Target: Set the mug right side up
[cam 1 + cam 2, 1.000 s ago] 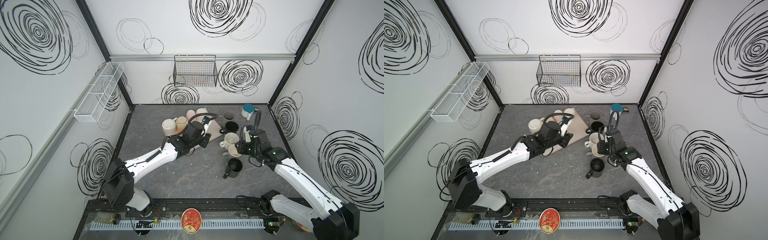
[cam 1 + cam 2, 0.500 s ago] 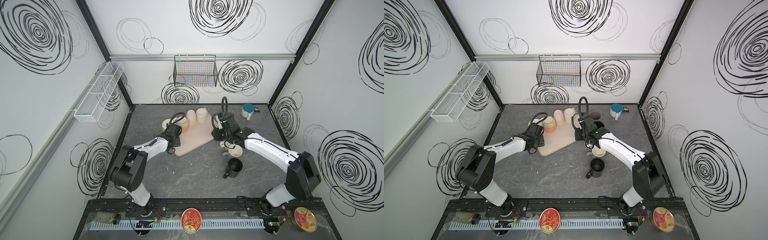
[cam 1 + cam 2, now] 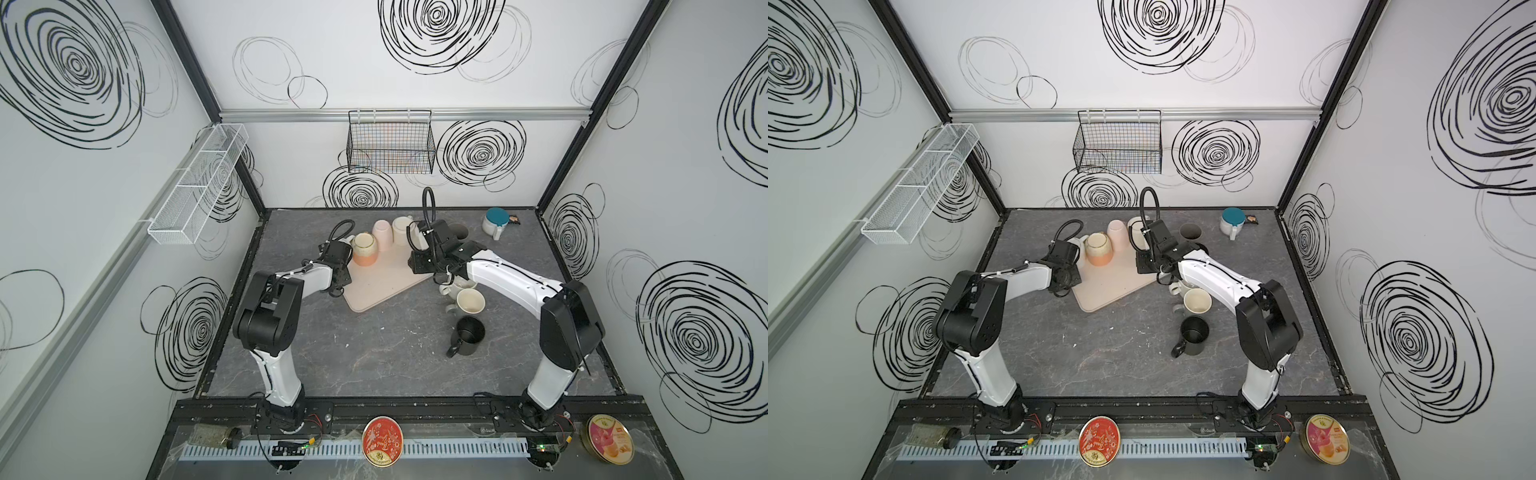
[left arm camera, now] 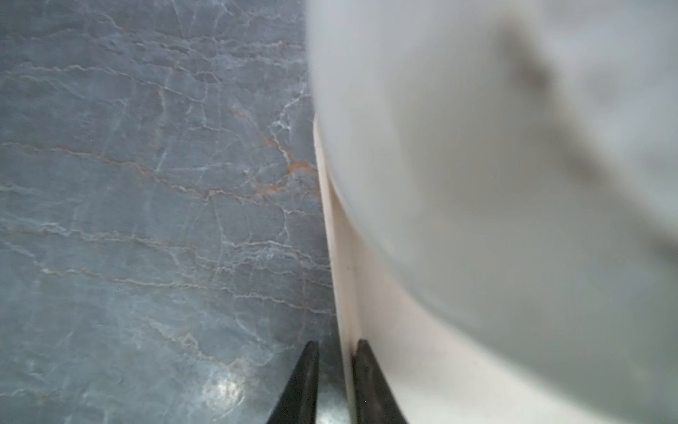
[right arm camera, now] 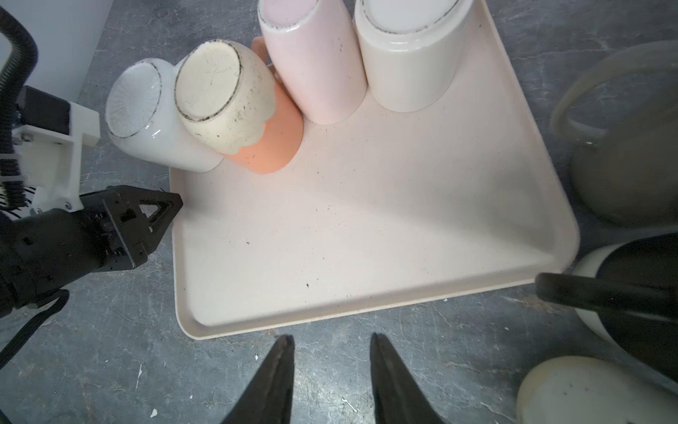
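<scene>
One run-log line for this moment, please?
left jaws: closing on tray rim | right jaws: open, empty | upside down: white mug, orange mug, pink mug, cream mug

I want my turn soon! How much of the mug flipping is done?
Done: a black mug and a cream mug stand right side up beside the tray. In hand: no mug; the left end effector is closing on the tray's rim, the right end effector is open and empty. Left: white mug, orange mug, pink mug and ivory mug sit upside down along the tray's far edge.
</scene>
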You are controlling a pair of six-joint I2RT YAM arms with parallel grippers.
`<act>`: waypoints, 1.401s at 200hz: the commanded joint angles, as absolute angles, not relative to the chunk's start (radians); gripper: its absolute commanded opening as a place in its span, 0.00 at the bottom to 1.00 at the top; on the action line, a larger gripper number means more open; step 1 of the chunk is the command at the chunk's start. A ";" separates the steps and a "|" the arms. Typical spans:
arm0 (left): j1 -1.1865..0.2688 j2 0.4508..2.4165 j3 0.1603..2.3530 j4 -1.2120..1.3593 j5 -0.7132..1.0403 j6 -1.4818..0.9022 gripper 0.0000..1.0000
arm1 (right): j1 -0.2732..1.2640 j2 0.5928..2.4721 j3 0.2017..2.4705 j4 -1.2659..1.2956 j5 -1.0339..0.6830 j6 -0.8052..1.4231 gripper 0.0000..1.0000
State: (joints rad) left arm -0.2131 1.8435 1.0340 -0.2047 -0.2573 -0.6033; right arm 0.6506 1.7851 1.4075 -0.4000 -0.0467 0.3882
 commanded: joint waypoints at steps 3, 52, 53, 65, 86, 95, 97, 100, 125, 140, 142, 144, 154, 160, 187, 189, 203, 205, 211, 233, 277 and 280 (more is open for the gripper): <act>-0.142 1.801 0.960 -0.300 -0.332 -0.629 0.07 | 0.639 1.826 1.448 -0.447 -0.065 0.369 0.39; 0.005 1.750 0.898 -0.295 -0.284 -0.627 0.05 | 0.619 1.908 1.526 -0.467 -0.069 0.352 0.39; 0.009 1.749 0.897 -0.296 -0.283 -0.626 0.05 | 0.619 1.911 1.529 -0.467 -0.069 0.352 0.39; 0.046 1.731 0.886 -0.298 -0.279 -0.619 0.05 | 0.617 1.935 1.557 -0.477 -0.070 0.347 0.39; 0.120 1.693 0.870 -0.302 -0.297 -0.602 0.05 | 0.619 1.972 1.598 -0.486 -0.080 0.345 0.39; 0.152 1.681 0.868 -0.302 -0.300 -0.594 0.06 | 0.621 1.984 1.608 -0.481 -0.085 0.345 0.39; 0.159 1.679 0.868 -0.302 -0.299 -0.593 0.06 | 0.621 1.988 1.609 -0.480 -0.086 0.345 0.39; 0.169 1.675 0.870 -0.302 -0.296 -0.592 0.07 | 0.621 1.994 1.611 -0.478 -0.088 0.345 0.39; 0.209 1.658 0.899 -0.307 -0.285 -0.575 0.15 | 0.623 2.057 1.639 -0.469 -0.102 0.345 0.39; 0.203 1.644 0.923 -0.324 -0.280 -0.559 0.25 | 0.624 2.099 1.668 -0.474 -0.110 0.346 0.39; 0.201 1.642 0.925 -0.326 -0.279 -0.558 0.27 | 0.623 2.105 1.672 -0.473 -0.110 0.344 0.39; 0.199 1.638 0.927 -0.327 -0.279 -0.556 0.28 | 0.623 2.111 1.676 -0.472 -0.110 0.344 0.39; 0.185 1.618 0.934 -0.337 -0.284 -0.547 0.32 | 0.623 2.136 1.694 -0.468 -0.116 0.345 0.39; 0.176 1.605 0.936 -0.343 -0.283 -0.541 0.35 | 0.621 2.150 1.708 -0.467 -0.121 0.344 0.39; 0.142 1.510 0.934 -0.370 -0.288 -0.525 0.41 | 0.629 2.193 1.765 -0.479 -0.143 0.345 0.39; 0.139 1.502 0.934 -0.373 -0.288 -0.524 0.41 | 0.630 2.194 1.767 -0.479 -0.143 0.343 0.39; 0.120 1.452 0.937 -0.392 -0.293 -0.512 0.43 | 0.639 2.197 1.769 -0.474 -0.141 0.338 0.39; 0.117 1.445 0.938 -0.394 -0.292 -0.509 0.43 | 0.639 2.197 1.769 -0.474 -0.142 0.338 0.39; 0.107 1.426 0.944 -0.400 -0.288 -0.502 0.43 | 0.642 2.197 1.768 -0.474 -0.144 0.337 0.40; 0.053 1.391 0.991 -0.404 -0.263 -0.449 0.47 | 0.652 2.192 1.761 -0.475 -0.145 0.337 0.40; -0.041 1.560 1.229 -0.441 -0.309 -0.308 0.69 | 0.683 2.157 1.741 -0.465 -0.147 0.342 0.39; -0.036 1.577 1.242 -0.438 -0.299 -0.310 0.69 | 0.685 2.154 1.740 -0.466 -0.147 0.342 0.39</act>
State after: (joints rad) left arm -0.0399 1.4719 1.1423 -0.4290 -0.2970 -0.3836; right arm 0.6647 2.2002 1.7401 -0.4595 -0.1394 0.3504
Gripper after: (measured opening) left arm 0.689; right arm 0.395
